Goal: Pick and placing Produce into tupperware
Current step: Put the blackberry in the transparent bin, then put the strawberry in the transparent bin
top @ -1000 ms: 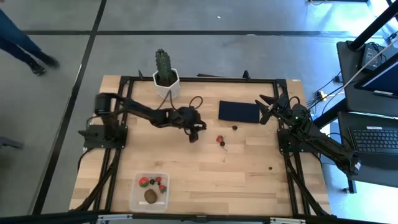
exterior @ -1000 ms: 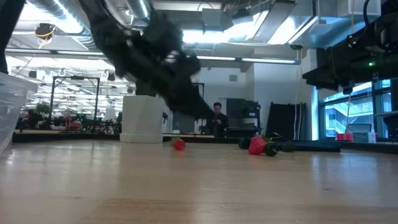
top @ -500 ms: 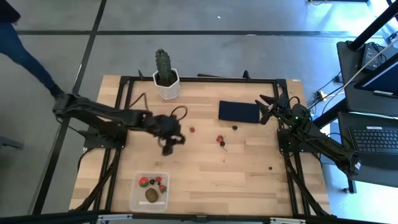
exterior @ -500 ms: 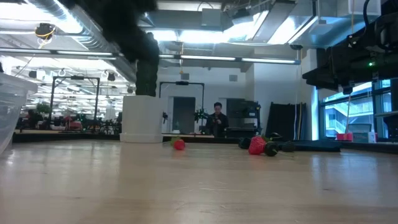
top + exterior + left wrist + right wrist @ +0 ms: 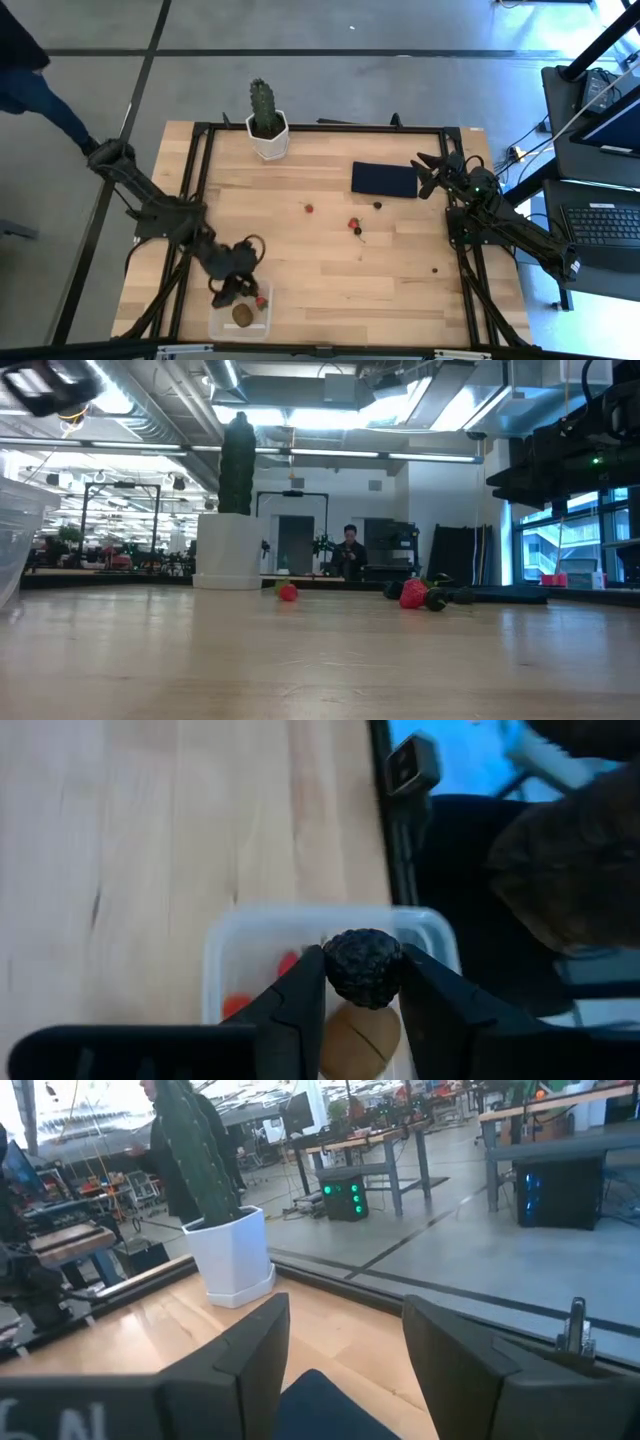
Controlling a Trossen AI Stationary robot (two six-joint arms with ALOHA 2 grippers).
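Note:
My left gripper [image 5: 233,288] hovers over the far edge of the clear tupperware [image 5: 220,325] at the table's near left, shut on a dark round berry [image 5: 363,960]. In the box lie a brown kiwi [image 5: 360,1038] and red strawberries [image 5: 236,1005]. On the table's middle rest a small red fruit [image 5: 309,209], a strawberry [image 5: 353,224] with a dark berry [image 5: 359,233] beside it, and two more dark berries [image 5: 378,205] [image 5: 434,269]. My right gripper [image 5: 428,176] waits open at the far right. My left gripper pinches the dark berry [image 5: 364,982] between its two fingers [image 5: 305,988], one on either side of it, coming from above at a slant. The berry is lifted clear, above the open tupperware [image 5: 320,917].
A green cactus in a white pot [image 5: 267,125] stands at the far edge. A flat navy rectangle [image 5: 384,180] lies next to my right gripper. The low view shows the strawberry [image 5: 414,594] and small red fruit [image 5: 288,593] on bare wood. A person's leg [image 5: 40,100] shows left of the table.
My left arm has swung from the middle of the table, beside the small red fruit, toward the near left edge, and now stands over the tupperware. The small red fruit, hidden under the gripper before, lies in the open. My right arm has kept still.

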